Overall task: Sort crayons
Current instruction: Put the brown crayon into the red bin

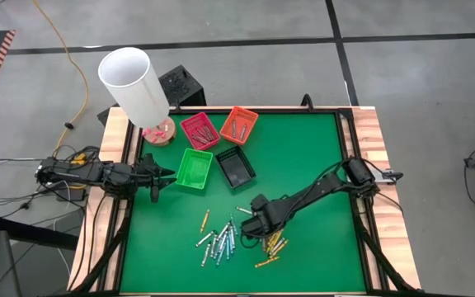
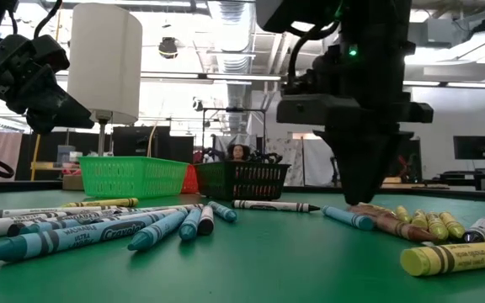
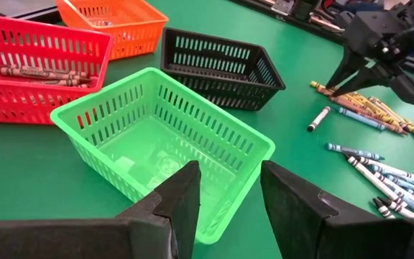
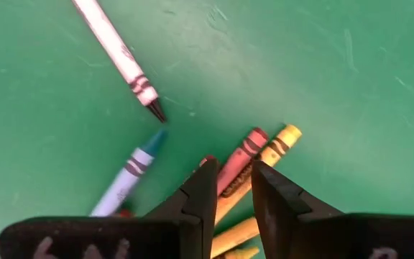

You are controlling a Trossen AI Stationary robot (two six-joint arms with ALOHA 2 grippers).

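Two arms reach in over your green bench (image 1: 303, 165), and the green tray (image 1: 194, 169) serves as the landmark here. Your right claw (image 1: 258, 224) is stretched low across the bench, well away from the green tray on the side opposite the red tray, tips down at the yellow-orange end of the crayons (image 1: 237, 239). In the right wrist view its fingers (image 4: 205, 188) stand slightly apart, with a red-brown crayon (image 4: 239, 158) and a yellow one (image 4: 275, 150) lying in the gap; you cannot tell whether they are pinched. Your left claw (image 1: 162, 175) hangs level just beside the green tray, at the bench's left edge, fingers (image 3: 184, 198) spread with nothing between them.

The green tray looks empty. The black tray (image 1: 236, 167) sits touching it. The red tray (image 1: 199, 130) lies just beyond the green one and holds a few red-brown crayons (image 3: 31, 72); the orange tray (image 1: 238, 124) next to that holds a few sticks too, colour unclear. The loose crayons lie scattered on the bench in front of the green tray, light blue and grey-white ones nearer it.

"Crayola" reads on one blue wrapper (image 2: 125, 229) in the low view.
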